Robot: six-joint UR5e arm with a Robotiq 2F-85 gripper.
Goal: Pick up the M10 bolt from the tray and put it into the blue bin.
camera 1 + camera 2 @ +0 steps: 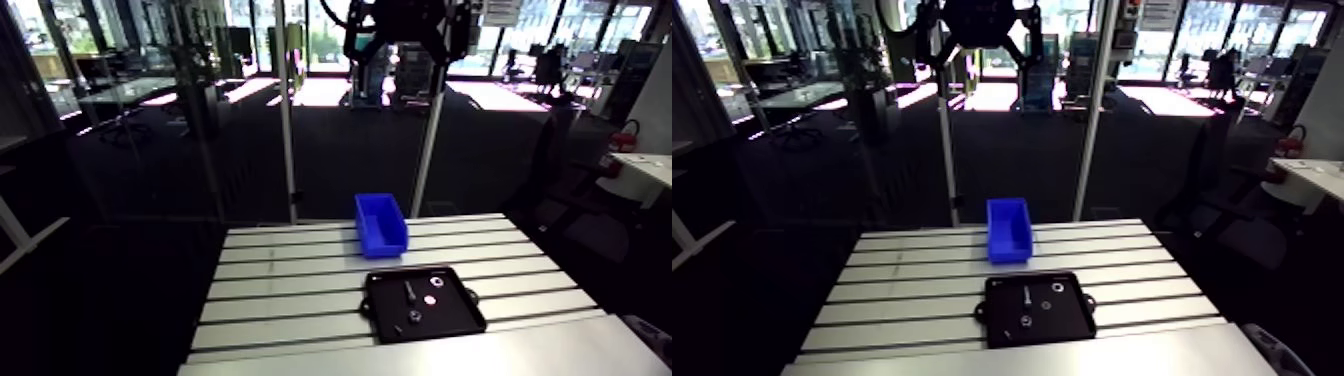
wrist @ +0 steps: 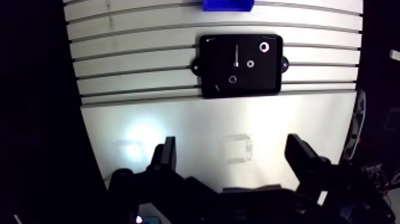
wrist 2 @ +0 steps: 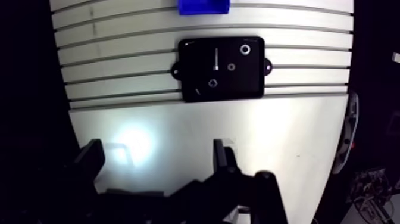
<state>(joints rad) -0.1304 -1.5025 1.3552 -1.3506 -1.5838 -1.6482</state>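
The gripper (image 2: 233, 156) hung high above the table (image 2: 137, 71), its jaws spread wide with nothing between them. The two dark fingers (image 2: 168, 156) framed only smooth, bare tabletop, with a bright patch of reflected light beside one of them. Ahead of the gripper and well apart from it, a black tray (image 2: 265, 83) sat across the table's slots. The bolt (image 2: 236, 55) lay flat inside the tray, its length pointing toward the blue bin (image 2: 227, 5). Three small rings (image 2: 250, 62) lay loose around the bolt, none touching it. A thin sliver near the tray's edge was too small to tell. The bin stood just beyond the tray's far side, a narrow strip of table showing between them in the arm view.
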